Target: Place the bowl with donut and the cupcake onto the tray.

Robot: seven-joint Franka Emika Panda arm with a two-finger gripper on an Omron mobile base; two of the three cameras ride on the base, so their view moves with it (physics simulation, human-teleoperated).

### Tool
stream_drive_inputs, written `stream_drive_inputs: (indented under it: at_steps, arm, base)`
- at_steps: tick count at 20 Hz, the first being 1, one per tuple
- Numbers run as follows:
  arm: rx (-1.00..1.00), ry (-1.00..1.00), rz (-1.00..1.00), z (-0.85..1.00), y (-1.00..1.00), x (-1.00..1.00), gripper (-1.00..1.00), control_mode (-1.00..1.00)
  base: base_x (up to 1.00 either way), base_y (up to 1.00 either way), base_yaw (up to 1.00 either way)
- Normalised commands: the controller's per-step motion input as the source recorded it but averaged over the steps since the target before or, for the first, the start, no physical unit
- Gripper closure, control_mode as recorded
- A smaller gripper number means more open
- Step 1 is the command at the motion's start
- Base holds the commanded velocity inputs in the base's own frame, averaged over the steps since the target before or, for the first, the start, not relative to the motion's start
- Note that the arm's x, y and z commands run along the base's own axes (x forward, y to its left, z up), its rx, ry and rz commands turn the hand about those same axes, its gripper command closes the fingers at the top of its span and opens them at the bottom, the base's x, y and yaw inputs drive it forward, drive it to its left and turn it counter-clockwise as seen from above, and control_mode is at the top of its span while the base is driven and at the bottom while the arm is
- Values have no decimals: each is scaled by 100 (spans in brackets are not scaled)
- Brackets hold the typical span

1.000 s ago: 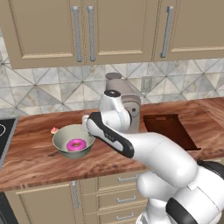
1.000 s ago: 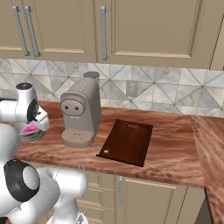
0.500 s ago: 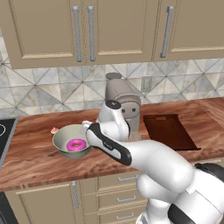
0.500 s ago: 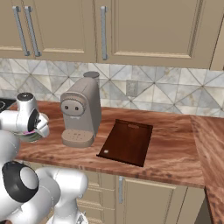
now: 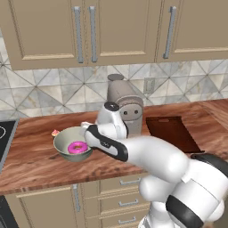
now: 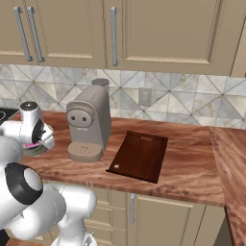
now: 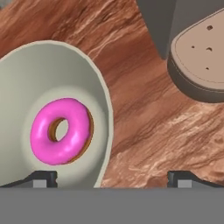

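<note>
On the wood-grain table (image 5: 31, 164), farthest left, a tiny pink-frosted cupcake (image 5: 55, 132) sits just behind the wide pale grey-green bowl (image 5: 67, 144), which holds a small pink-iced ring donut (image 5: 77, 147); the pincer (image 7: 113, 175) hangs spread open over the bowl's right rim, one finger above its inside, the other beyond it; further right stands a beige coffee machine (image 5: 126, 109), then the flat dark reddish-brown rectangular tray (image 5: 171, 132), well apart from the bowl

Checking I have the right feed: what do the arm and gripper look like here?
The arm is glossy white, made of rounded segments with dark grey to black joint bands. The gripper ends in two small dark fingertips. No cables show.
</note>
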Motion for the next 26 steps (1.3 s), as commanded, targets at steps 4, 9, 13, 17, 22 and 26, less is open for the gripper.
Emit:
stream_drive_inputs:
  at_steps: [4,9,13,17,22,26]
  arm:
    - [0,0,0,-15,3,4,-100,-100]
    - [0,0,0,-15,0,10,-100,-100]
    - [0,0,0,-13,5,14,-100,-100]
    - [0,0,0,-10,6,16,-100,-100]
    - [0,0,0,-9,6,12,-100,-100]
    - [0,0,0,-19,0,0,-100,-100]
  base:
    - [0,0,0]
    - [0,0,0]
    - [0,0,0]
    - [0,0,0]
    - [0,0,0]
    - [0,0,0]
